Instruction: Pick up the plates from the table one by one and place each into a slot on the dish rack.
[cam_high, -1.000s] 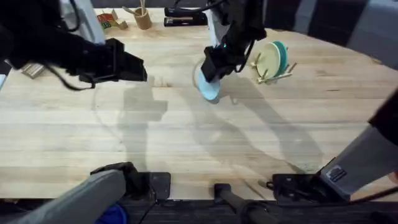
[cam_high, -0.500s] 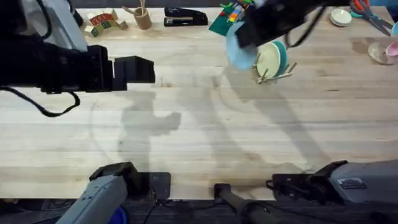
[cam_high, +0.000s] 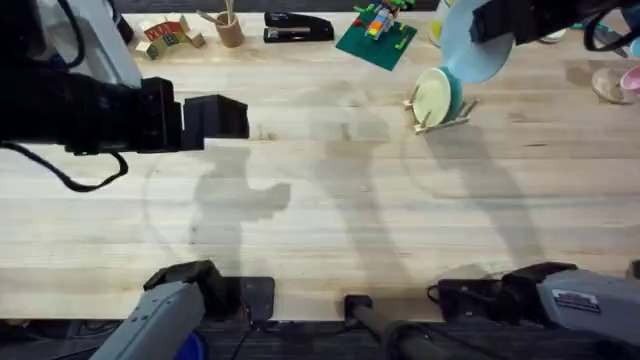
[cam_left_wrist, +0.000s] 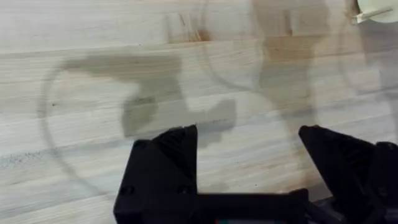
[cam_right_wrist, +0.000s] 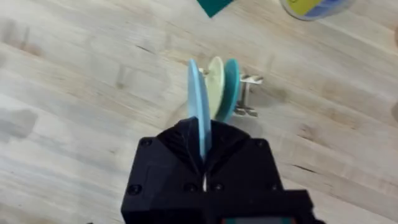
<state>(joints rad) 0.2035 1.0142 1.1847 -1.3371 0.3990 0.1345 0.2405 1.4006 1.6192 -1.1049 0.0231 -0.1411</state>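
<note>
Two plates, cream (cam_high: 432, 97) & teal (cam_high: 453, 92), stand in dish rack (cam_high: 440, 118) at table's (cam_high: 320, 220) far right. R gripper (cam_right_wrist: 203, 158) pinches light blue plate (cam_high: 470, 45) edge-on, up above rack. L gripper (cam_left_wrist: 249, 162) jaws wide, nothing between, over bare wood on left.

No legible text, brand, number or sign anywhere. Small white label on the grey arm base (cam_high: 568, 299) at five o'clock in the overhead view, print too small to read.
</note>
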